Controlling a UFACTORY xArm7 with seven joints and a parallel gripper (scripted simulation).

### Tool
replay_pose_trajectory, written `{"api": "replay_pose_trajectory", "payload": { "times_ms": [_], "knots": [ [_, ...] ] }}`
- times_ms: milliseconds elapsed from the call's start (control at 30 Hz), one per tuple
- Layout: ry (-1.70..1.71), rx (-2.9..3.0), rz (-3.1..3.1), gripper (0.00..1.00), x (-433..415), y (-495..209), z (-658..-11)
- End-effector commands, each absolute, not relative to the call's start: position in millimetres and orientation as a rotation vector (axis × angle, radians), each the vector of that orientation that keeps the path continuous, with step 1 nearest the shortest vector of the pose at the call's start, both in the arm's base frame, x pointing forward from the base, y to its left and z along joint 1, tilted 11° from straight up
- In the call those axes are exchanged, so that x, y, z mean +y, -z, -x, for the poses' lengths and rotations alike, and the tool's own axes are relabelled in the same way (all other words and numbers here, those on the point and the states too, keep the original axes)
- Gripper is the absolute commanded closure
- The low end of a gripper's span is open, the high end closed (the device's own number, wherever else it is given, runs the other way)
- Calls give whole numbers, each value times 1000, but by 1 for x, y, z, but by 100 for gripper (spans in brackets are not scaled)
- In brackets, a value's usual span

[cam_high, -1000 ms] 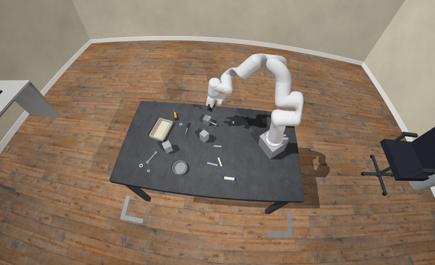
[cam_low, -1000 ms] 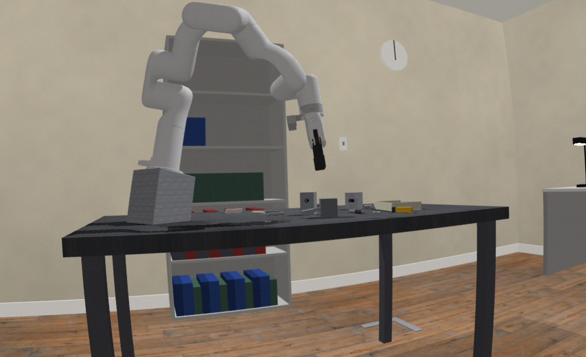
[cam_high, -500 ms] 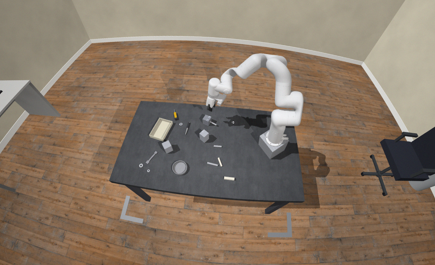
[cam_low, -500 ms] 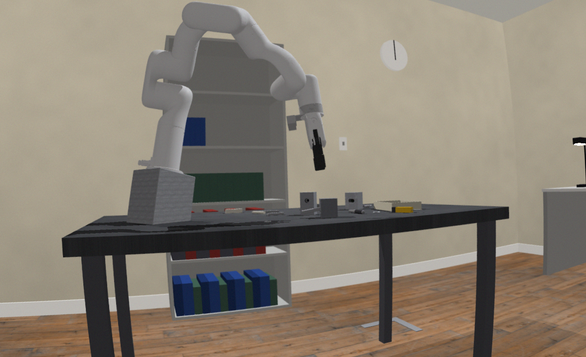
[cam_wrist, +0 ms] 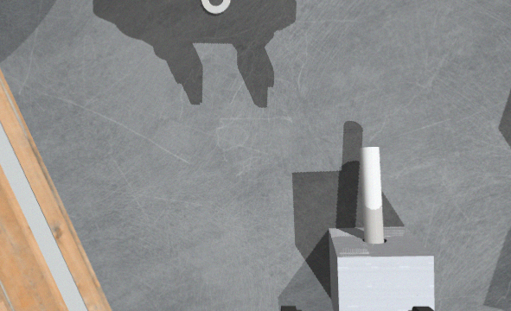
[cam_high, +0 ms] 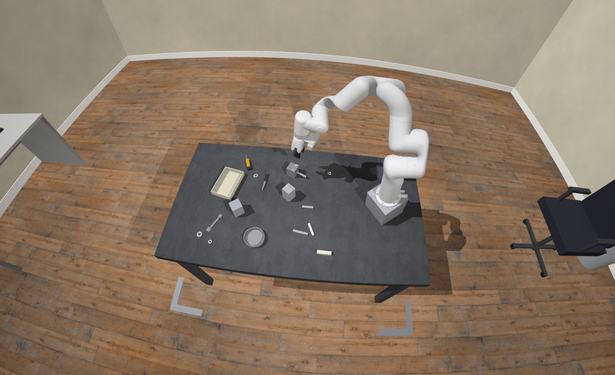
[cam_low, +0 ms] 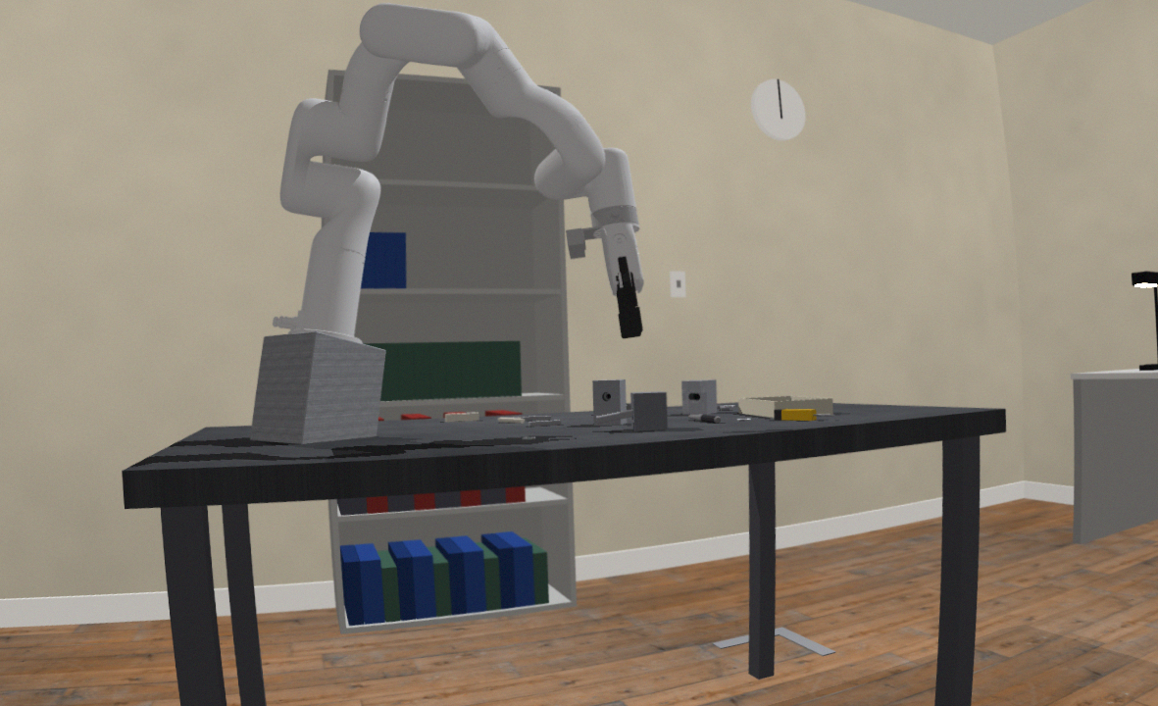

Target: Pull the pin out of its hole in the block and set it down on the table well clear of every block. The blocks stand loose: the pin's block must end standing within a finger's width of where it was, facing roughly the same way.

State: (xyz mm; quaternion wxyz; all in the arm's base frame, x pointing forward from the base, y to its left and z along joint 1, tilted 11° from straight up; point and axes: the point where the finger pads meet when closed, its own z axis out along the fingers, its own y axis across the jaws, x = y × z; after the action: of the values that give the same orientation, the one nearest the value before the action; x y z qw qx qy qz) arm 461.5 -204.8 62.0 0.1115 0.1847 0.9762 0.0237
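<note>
The pin's block (cam_high: 292, 169) is a small grey cube near the far middle of the dark table. The pale pin (cam_high: 302, 174) sticks out sideways from a hole in one face, towards the arm's base. In the wrist view the block (cam_wrist: 382, 269) is at the bottom right, with the pin (cam_wrist: 372, 194) pointing away from it. My gripper (cam_high: 295, 151) hangs well above the table, beyond the block towards the far edge. In the side view my gripper (cam_low: 629, 328) is clearly higher than the block (cam_low: 609, 401). It is open and holds nothing.
Two more grey blocks (cam_high: 288, 191) (cam_high: 236, 207) stand nearby. A cream tray (cam_high: 227, 182), a round dish (cam_high: 253, 236), a pen (cam_high: 264, 180), a spanner (cam_high: 213, 223), loose pegs (cam_high: 310, 228) and a washer (cam_wrist: 215, 7) lie around. The table's far edge (cam_wrist: 17, 181) is close.
</note>
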Motion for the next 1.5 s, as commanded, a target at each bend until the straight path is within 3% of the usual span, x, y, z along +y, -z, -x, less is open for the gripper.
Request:
{"api": "replay_pose_trajectory", "payload": {
  "times_ms": [0, 1467],
  "knots": [
    [-69, 2865, -540, 57, -205, -63, -462],
    [-117, 2904, -549, 57, -199, -58, -457]
  ]
}}
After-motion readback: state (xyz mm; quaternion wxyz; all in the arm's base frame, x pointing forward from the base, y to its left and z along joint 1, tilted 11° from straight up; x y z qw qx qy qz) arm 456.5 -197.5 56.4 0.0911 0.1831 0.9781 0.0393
